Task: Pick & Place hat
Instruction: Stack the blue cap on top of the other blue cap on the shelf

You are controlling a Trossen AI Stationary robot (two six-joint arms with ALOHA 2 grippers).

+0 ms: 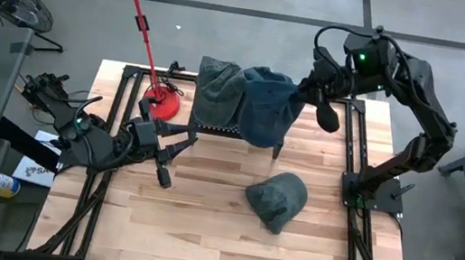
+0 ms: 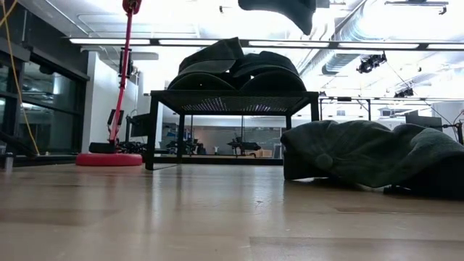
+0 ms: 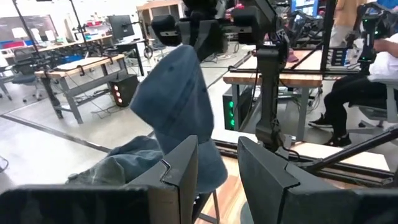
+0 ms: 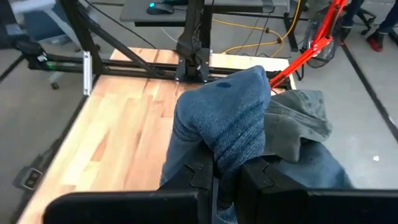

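My right gripper (image 4: 227, 177) is clamped on the blue hat (image 1: 265, 107), which hangs below it over the rack (image 1: 214, 129), well clear of it.

Robotics lab; workbenches (image 3: 81, 65), ceiling ducts (image 2: 362, 36)

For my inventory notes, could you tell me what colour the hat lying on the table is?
Dark green hat; the high view shows it best.
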